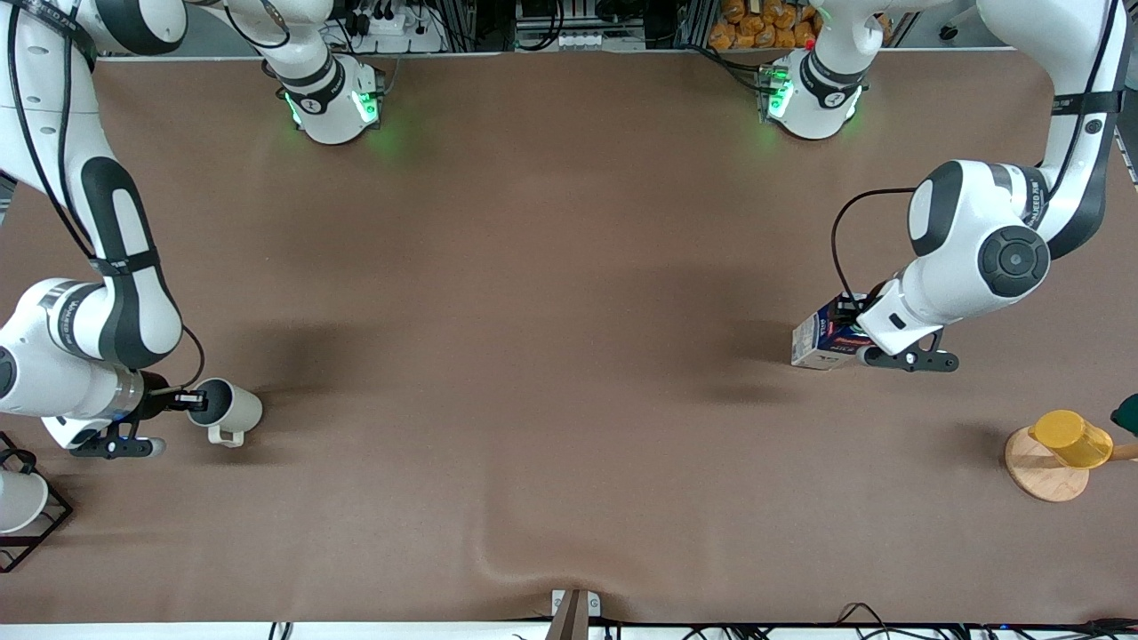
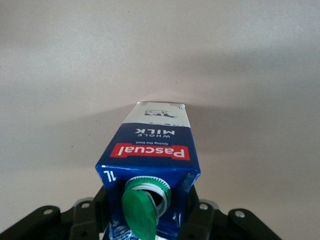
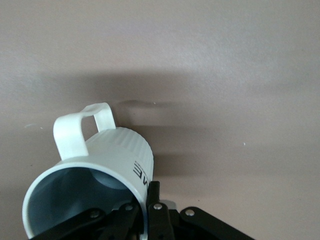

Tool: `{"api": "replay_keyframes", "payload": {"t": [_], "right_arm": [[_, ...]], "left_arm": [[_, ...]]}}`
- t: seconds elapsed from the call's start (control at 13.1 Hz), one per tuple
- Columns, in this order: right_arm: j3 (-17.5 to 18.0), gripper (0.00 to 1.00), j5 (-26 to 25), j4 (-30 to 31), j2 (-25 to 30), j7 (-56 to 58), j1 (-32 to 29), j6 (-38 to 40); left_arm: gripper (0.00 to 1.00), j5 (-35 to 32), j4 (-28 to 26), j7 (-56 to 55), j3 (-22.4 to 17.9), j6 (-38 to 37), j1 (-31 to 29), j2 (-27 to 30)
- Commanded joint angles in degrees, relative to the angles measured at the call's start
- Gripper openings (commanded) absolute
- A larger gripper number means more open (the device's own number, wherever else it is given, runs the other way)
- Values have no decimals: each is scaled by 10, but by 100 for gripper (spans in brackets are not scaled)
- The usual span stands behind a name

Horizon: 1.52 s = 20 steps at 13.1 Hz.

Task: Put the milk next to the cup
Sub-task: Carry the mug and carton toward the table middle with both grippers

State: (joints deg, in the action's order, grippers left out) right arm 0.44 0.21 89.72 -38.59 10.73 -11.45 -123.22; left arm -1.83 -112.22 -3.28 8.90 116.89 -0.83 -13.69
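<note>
The milk is a dark-blue carton with a red label, standing on the table at the left arm's end. My left gripper is closing on its top. In the left wrist view the milk fills the middle and its green cap stands open between the fingers of my left gripper. The cup is a pale mug held upright at the right arm's end. My right gripper is shut on its rim, one finger inside. The right wrist view shows the cup and my right gripper.
A yellow cup hangs on a wooden stand with a round base at the left arm's end, with a dark green thing beside it. A black wire rack holding a white cup stands at the right arm's end. The brown cloth has a wrinkle near the front edge.
</note>
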Motion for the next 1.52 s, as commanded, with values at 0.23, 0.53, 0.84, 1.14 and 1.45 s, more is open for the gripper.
{"api": "replay_keyframes", "payload": {"t": [0.23, 0.53, 0.84, 1.14, 1.45], "right_arm": [[8, 0, 6, -7, 46, -94, 51, 82], [8, 0, 6, -6, 68, -255, 131, 116], [11, 0, 44, 5, 70, -393, 187, 120], [11, 0, 58, 3, 65, -556, 241, 116], [11, 0, 86, 4, 62, -720, 302, 112]], "left_arm": [[58, -12, 1, -1, 3, -1, 2, 15], [58, -10, 16, -26, 19, -6, 2, 19], [58, -7, 38, -93, 48, -21, 2, 19], [58, -6, 67, -170, 83, -45, 4, 18], [58, -6, 81, -221, 120, -51, 8, 14]]}}
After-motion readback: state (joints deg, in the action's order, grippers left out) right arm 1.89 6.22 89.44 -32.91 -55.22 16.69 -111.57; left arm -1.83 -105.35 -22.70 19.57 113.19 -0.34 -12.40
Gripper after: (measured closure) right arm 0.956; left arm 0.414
